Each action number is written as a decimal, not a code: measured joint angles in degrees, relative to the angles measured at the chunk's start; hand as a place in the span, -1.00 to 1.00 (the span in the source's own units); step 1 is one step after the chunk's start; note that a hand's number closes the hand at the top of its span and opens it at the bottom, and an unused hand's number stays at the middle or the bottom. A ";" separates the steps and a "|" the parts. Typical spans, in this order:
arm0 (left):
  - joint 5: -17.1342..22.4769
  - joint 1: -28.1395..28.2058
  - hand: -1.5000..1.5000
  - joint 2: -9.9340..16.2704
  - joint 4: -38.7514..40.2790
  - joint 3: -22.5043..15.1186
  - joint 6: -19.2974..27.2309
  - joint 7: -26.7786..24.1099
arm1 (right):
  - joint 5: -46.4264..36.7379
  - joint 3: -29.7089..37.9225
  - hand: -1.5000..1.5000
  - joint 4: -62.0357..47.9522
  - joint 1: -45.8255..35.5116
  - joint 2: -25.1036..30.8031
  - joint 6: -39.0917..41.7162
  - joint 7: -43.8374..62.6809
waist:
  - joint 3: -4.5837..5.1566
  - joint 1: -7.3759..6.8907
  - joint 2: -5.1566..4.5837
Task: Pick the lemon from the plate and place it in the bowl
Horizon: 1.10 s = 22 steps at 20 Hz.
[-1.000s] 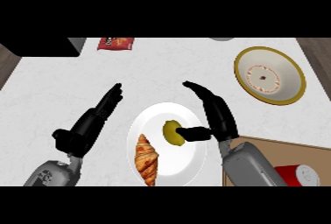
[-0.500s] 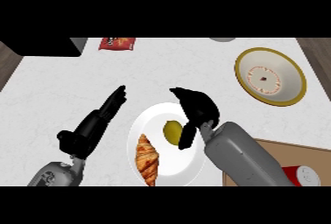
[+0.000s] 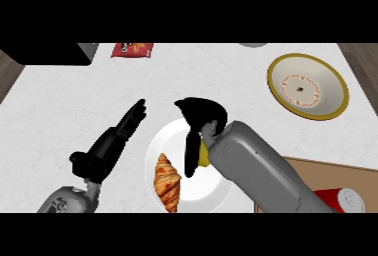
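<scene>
Right hand (image 3: 198, 131) lowered, now over lemon (image 3: 202, 155) on plate (image 3: 214, 192) | left hand (image 3: 111, 142) open, unmoved

Right hand over lemon on plate; left hand idle.

Right hand (image 3: 201, 116) curls down over the lemon (image 3: 201, 152), mostly hiding it, on the white plate (image 3: 164, 142). Croissant (image 3: 168, 181) lies on the plate's left part. Left hand (image 3: 111, 145) open, fingers straight, left of plate. Yellow-rimmed bowl (image 3: 330, 100) upper right, well apart.
</scene>
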<state>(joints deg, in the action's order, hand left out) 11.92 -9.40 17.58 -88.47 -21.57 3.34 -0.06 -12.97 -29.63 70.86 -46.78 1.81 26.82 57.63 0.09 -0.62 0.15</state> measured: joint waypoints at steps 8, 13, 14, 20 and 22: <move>-0.39 -0.06 0.00 -0.56 -0.99 1.81 -0.98 1.33 | 1.56 -4.04 -1.00 -0.95 0.21 -0.66 -0.66 2.09 | -0.05 0.19 -0.02; -1.09 -0.04 0.00 -1.30 -0.16 2.89 -1.94 1.02 | -1.53 -6.79 -1.00 -0.46 1.02 -0.98 -2.03 1.79 | -0.07 0.28 -0.05; -1.12 0.27 0.00 -1.14 -1.04 3.12 -2.06 1.75 | -2.50 -7.40 -1.00 0.13 1.79 -1.02 -2.46 1.73 | -0.07 0.30 -0.03; -1.82 0.83 0.00 -1.76 -2.01 4.12 -3.31 2.48 | -8.90 -9.62 -1.00 1.86 4.52 -0.99 -4.64 0.48 | -0.08 0.40 -0.06; -2.16 2.10 0.00 -1.48 -3.12 4.17 -3.70 2.76 | -11.19 -9.65 -1.00 2.15 5.25 -0.11 -4.80 -0.24 | -0.08 0.40 -0.04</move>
<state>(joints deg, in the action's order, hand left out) 9.76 -7.30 16.11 -91.59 -17.40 -0.36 2.70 -24.17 -39.27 73.00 -41.53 1.70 22.02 57.39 0.01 -0.22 0.11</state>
